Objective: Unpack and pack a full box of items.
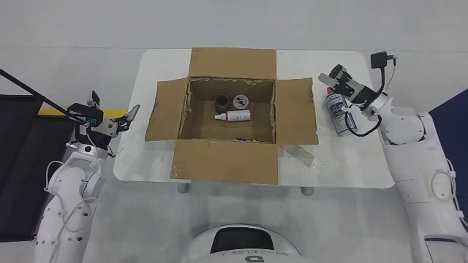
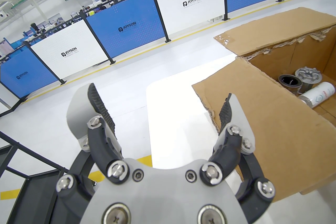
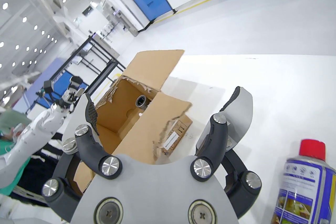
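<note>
An open cardboard box (image 1: 227, 162) sits in the middle of a white table (image 1: 344, 172), with all four flaps folded outward. Inside it, against the far wall, are a dark hollow cylinder (image 1: 221, 104) and a round metal part (image 1: 240, 103) side by side. A white bottle (image 1: 234, 116) lies on its side just in front of them. A tiny purple object rests against the box's near wall, too small to identify. To the left of the box, past its left flap and at the table's edge, the left gripper (image 2: 160, 93) hangs in the air. Its ribbed fingers are spread wide and hold nothing. To the right of the box, past its right flap, the right gripper (image 3: 162, 95) is also spread wide and empty, facing back toward the box. A spray can (image 3: 302, 183) with a red cap rests on the table just beside that gripper, cap end nearest it and not between the fingers. The can lies on its side. A clear plastic bag (image 1: 296, 153) lies flat on the table by the box's near right corner.
</note>
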{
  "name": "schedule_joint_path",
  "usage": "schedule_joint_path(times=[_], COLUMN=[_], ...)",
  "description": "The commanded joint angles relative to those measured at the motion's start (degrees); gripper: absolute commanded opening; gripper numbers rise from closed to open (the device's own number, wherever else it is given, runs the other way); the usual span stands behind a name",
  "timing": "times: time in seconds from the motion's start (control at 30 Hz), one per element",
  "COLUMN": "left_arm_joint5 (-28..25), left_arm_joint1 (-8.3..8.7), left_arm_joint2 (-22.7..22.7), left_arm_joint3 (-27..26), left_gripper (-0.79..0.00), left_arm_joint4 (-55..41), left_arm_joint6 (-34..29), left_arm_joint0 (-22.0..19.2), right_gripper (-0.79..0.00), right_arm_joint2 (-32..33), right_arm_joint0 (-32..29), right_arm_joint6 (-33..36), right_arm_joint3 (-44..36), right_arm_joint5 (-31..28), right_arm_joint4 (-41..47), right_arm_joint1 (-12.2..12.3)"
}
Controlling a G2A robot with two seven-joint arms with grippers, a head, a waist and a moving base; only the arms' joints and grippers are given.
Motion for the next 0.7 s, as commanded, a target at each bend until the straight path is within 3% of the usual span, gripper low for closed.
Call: schedule_joint_path(times=[0.0,0.17,0.3,0.33,0.43,0.47,0.5,0.57,0.67], left_arm_joint5=[0.00,0.00,0.00,0.00,0.00,0.00,0.00,0.00,0.00], left_arm_joint1=[0.00,0.00,0.00,0.00,0.00,0.00,0.00,0.00,0.00], left_arm_joint2=[0.00,0.00,0.00,0.00,0.00,0.00,0.00,0.00,0.00], left_arm_joint3=[0.00,0.00,0.00,0.00,0.00,0.00,0.00,0.00,0.00], left_gripper=[0.000,0.000,0.000,0.000,0.000,0.000,0.000,0.000,0.000], left_arm_joint4=[0.00,0.00,0.00,0.00,0.00,0.00,0.00,0.00,0.00], left_arm_joint6=[0.00,0.00,0.00,0.00,0.00,0.00,0.00,0.00,0.00], left_arm_joint0=[0.00,0.00,0.00,0.00,0.00,0.00,0.00,0.00,0.00], right_gripper=[0.000,0.000,0.000,-0.102,-0.188,-0.145,-0.151,-0.219,-0.256], right_arm_joint2=[-1.48,-7.48,-17.54,-20.49,-29.72,-32.79,-35.38,-40.37,-45.76], right_arm_joint0=[1.85,7.79,16.12,18.67,26.22,28.66,30.79,34.08,37.53], right_arm_joint6=[0.16,3.27,8.98,10.65,16.78,19.05,20.09,21.60,21.39], right_arm_joint3=[-2.76,-7.58,-6.25,-4.76,0.96,2.92,4.89,8.02,12.24], right_arm_joint5=[-0.05,-3.24,-1.25,-1.86,-4.83,-5.47,-5.20,-6.32,-7.59], right_arm_joint4=[-3.78,-8.33,-11.28,-11.21,-11.88,-12.24,-12.71,-13.52,-15.28], right_arm_joint1=[-0.13,-0.79,-2.52,-3.15,-5.33,-6.18,-7.08,-8.90,-11.35])
